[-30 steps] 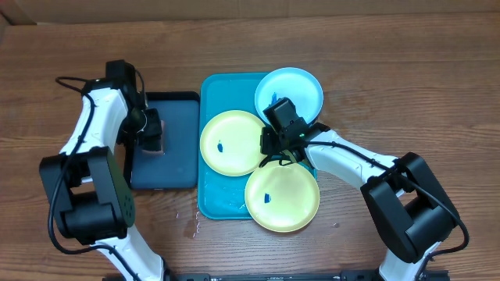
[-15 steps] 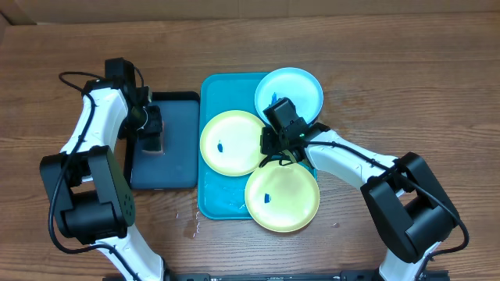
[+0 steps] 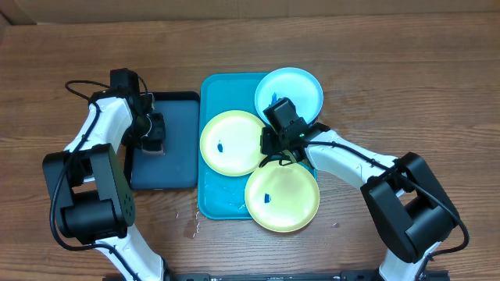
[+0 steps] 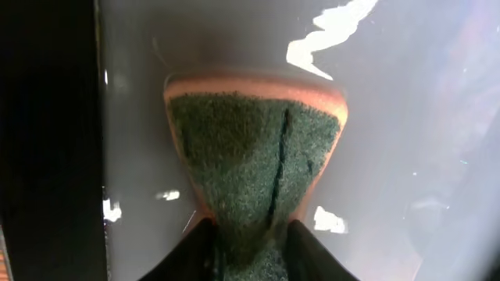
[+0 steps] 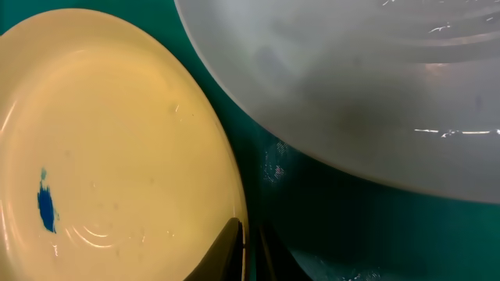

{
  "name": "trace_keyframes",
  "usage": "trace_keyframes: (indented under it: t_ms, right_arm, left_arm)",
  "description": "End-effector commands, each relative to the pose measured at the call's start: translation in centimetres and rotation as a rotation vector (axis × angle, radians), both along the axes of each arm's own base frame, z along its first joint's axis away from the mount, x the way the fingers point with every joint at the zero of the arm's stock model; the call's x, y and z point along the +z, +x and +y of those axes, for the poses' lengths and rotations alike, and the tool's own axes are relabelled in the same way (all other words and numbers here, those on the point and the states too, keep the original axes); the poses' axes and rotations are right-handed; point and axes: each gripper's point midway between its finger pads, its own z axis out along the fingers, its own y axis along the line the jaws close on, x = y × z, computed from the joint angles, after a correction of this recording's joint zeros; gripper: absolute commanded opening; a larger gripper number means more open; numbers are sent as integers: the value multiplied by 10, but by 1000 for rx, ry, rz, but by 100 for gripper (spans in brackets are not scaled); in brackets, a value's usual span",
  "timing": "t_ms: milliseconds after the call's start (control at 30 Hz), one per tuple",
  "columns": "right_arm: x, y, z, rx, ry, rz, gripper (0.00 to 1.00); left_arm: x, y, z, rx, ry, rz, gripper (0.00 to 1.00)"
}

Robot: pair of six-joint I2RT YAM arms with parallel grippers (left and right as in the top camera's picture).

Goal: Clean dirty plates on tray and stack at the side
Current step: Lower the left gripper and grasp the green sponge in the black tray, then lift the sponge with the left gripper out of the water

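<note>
1. Overhead: the dirty plates sit on the tray (image 3: 209, 90). The blue plate (image 3: 291, 90) is at its far corner, the upper yellow plate (image 3: 228, 142) is in the middle, and the lower yellow plate (image 3: 283, 199) overhangs the near right edge. They look like light, stiff, smooth plastic and are probably slippery, so the thin raised rim is the place to hold. The right tool (image 3: 273, 148) is at the upper yellow plate's right rim. The left tool (image 3: 152, 140) is over the black tray (image 3: 176, 168) on the table (image 3: 406, 62). Since a second ago the left wrist has edged slightly toward the black tray, while the plates and right arm are unchanged.
2. Left wrist: the left tool (image 4: 250, 250) is clenched on the sponge (image 4: 254, 148). The sponge is soft and squeezed narrow between the fingers, with its green scouring face toward the camera.
3. Right wrist: the right tool (image 5: 248, 250) is nipped nearly closed and appears to grasp the upper yellow plate (image 5: 117, 140) by its rim. The plate's blue smudge is well away from the grip. The blue plate (image 5: 351, 101) overlaps above the tray (image 5: 312, 211).
</note>
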Motion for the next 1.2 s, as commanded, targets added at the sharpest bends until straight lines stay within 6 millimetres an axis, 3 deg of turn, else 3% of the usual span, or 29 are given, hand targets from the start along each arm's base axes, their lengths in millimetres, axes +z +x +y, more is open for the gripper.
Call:
trace_keyframes:
  t_ms: [0,233,300,367,467,567,667,967,1067,1167]
  right_arm:
    - [-6,-1,-1,-4,-12,5,9]
    - [-6,-1,-1,-4,-12,5,9]
    - [-6,-1,-1,-4,-12,5,9]
    - [-6,-1,-1,-4,-12,5,9]
    - [-6,-1,-1,-5,-11,4,10]
    - [-6,-1,-1,-5,-11,5,20]
    - [-6,-1,-1,-4,-12,5,25]
    - [-5,-1,-1,-5,-9,2,20]
    - [-6,-1,-1,-5,-10,2,21]
    - [-5,-1,-1,-5,-9,2,23]
  left_arm:
    - [-5,-2,-1,-25,3,10,26]
    - [-5,-2,-3,-26,-4,9,27]
    - [-6,-2,-3,-26,-4,11,20]
    - [-6,-2,-3,-26,-7,10,4]
    - [-3,1,-15,-35,-76,-6,5]
    - [6,6,-25,-63,-136,-31,4]
    - [24,13,-25,-67,-137,-78,4]
    - [107,17,-31,-99,-98,-286,4]
    - [119,10,-38,-112,-100,-293,4]
    - [117,5,-44,-121,-106,-271,4]
